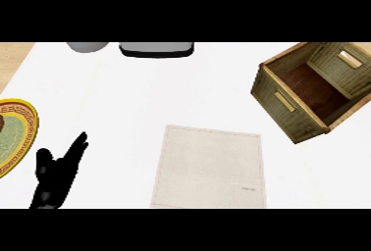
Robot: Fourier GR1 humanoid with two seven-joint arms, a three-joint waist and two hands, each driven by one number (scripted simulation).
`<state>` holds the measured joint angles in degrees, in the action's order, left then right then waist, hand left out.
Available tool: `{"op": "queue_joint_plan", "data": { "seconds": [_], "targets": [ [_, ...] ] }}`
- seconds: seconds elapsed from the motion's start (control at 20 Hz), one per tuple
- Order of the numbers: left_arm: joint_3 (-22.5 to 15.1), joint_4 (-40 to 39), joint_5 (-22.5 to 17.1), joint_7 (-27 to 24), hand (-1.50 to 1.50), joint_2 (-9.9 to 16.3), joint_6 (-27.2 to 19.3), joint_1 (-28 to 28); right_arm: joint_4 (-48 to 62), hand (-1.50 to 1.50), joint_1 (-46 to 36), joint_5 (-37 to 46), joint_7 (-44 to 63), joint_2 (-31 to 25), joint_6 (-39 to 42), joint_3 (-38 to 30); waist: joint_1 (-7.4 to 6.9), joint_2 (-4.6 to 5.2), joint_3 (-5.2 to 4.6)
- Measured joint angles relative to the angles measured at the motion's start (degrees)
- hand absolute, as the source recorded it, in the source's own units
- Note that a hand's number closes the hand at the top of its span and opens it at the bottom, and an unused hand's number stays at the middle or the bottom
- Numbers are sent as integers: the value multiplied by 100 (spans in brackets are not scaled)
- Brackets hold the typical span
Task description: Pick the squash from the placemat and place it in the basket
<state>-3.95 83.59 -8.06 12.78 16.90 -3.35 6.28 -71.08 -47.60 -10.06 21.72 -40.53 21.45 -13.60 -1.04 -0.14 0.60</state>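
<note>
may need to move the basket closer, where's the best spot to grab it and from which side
Probably its handle slots: the basket has one cut in the wall facing the placemat and one in the opposite wall. It stands upright, top open, so come down from above and hook fingers through a slot or over the rim there.

A kitchen counter (109, 93): white top, placemat (208, 167), patterned plate (18, 135), woven basket (290, 110).

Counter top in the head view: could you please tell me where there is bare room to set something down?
Bare white counter lies between the plate and the placemat, and between placemat and basket. The placemat itself is bare. The left hand crowds the lower left.
</note>
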Motion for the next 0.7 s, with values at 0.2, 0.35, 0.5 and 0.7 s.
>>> {"op": "queue_joint_plan", "data": {
  "seconds": [0.2,0.35,0.5,0.7],
  "targets": [
    [-12,127,58,218,0,-12,-42,-5,335,150,97,528,-409,-99,-197,70,-14,19,-7],
    [-43,124,137,227,0,-82,-103,-34,702,150,107,1056,-857,-309,-220,253,-37,31,-5],
    [10,60,116,156,0,-62,-13,-46,1115,-150,52,1450,-1415,-441,-190,403,-48,30,-3],
    [31,33,124,181,0,-103,20,-87,1721,-150,-96,1806,-2183,-541,-249,439,-52,22,6]
  ]
}}
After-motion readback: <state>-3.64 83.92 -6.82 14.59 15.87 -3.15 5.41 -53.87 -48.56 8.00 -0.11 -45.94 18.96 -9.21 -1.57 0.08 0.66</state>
